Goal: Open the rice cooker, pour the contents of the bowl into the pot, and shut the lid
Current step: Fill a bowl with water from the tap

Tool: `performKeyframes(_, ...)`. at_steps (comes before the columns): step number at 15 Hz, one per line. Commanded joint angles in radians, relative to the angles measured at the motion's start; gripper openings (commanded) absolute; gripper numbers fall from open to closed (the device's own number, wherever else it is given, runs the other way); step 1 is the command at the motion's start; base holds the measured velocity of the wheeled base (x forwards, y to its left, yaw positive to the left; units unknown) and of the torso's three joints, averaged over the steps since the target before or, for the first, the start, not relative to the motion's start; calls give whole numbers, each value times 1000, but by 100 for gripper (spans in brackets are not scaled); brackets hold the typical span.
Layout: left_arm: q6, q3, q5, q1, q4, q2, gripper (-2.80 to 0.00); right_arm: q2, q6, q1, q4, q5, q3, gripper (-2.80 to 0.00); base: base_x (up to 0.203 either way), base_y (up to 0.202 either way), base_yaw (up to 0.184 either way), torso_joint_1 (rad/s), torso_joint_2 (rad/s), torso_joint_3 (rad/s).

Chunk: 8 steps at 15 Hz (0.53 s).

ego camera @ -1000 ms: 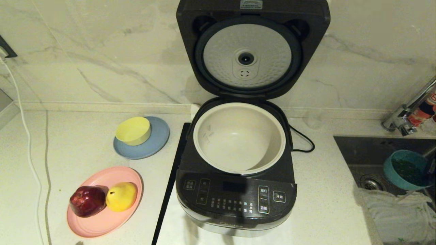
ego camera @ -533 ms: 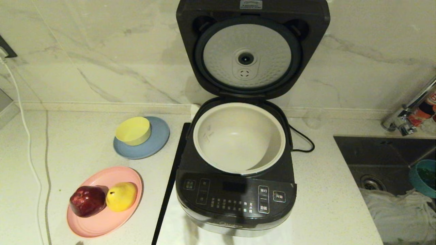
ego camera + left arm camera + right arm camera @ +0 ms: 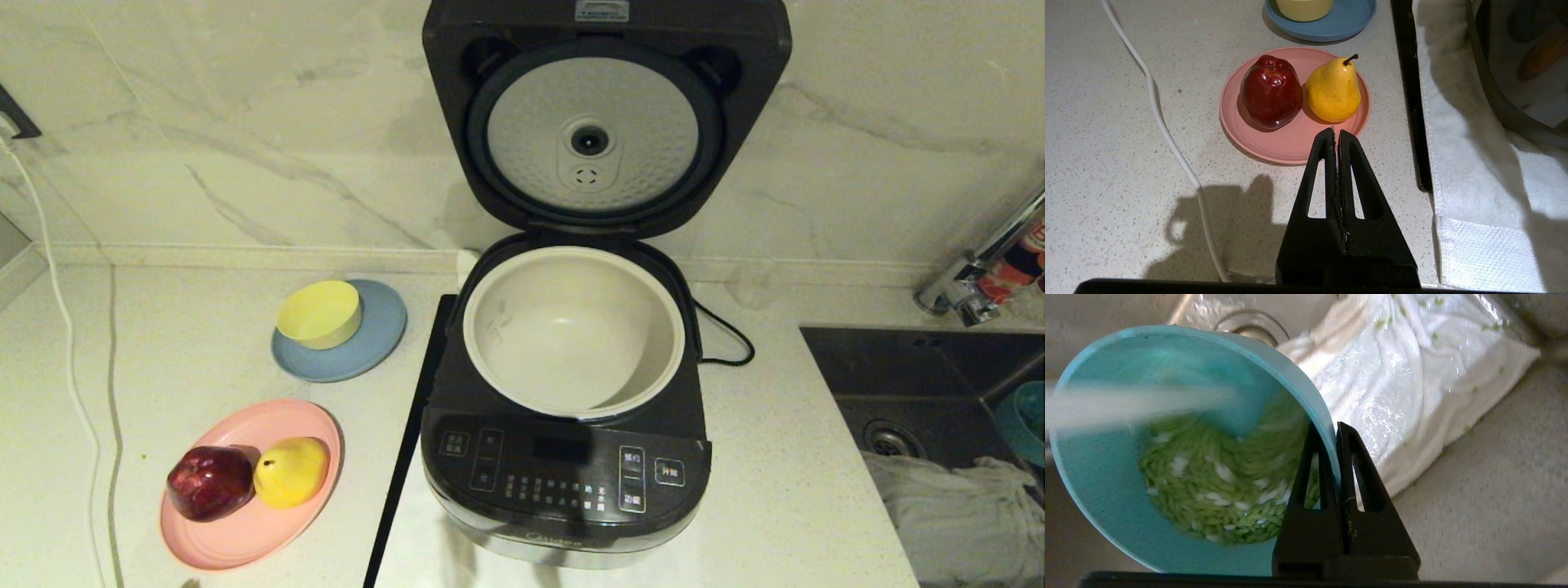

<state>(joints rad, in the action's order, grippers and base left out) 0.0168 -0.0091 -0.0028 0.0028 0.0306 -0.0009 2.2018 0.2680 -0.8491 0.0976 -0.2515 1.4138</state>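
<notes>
While the head view catches only the bowl's [image 3: 1030, 420] edge, the right gripper [image 3: 1336, 430] is seen pinching its rim.

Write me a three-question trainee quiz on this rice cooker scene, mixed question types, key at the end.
1. True or false: the lid of the rice cooker stands open and the pot holds no green grains yet.
2. Multiple choice: What is the right gripper shut on? A) the pear B) the rim of the teal bowl C) the white cloth
3. Fill in: the left gripper is shut on nothing, above the counter near the pink plate that carries a red apple and a yellow ____.

Key: 1 true; 2 B; 3 pear.
</notes>
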Motion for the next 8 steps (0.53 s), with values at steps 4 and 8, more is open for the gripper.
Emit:
performKeyframes(4,0,0,0,0,0,-1,-280,37,20,1,123,-38,116,-280,0,0,0,0,0,0)
performKeyframes(8,0,0,0,0,0,-1,-280,46,22,1,130,-46,131,-280,0,0,0,0,0,0)
